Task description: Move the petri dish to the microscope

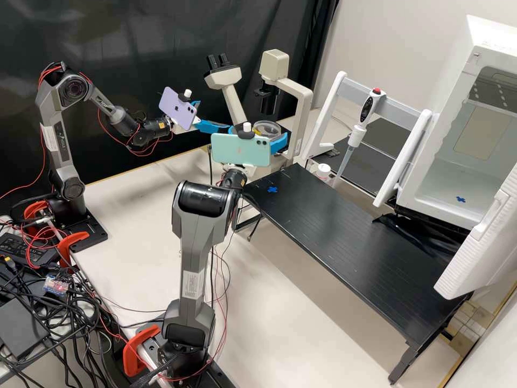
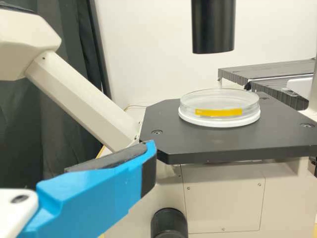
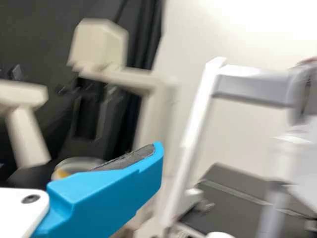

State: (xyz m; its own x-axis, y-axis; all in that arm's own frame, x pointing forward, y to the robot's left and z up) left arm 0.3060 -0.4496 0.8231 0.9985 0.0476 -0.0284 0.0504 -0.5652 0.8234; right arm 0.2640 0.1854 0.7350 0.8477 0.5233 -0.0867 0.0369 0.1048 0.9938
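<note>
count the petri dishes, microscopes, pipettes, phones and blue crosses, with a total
petri dish: 1
microscope: 1
pipette: 1
phones: 2
blue crosses: 2
total: 7

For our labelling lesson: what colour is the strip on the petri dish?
The strip is yellow; the left wrist view shows it best.

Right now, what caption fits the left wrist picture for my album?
Petri dish with a yellow strip, white ring around its base, on the black stage of the microscope.
</note>
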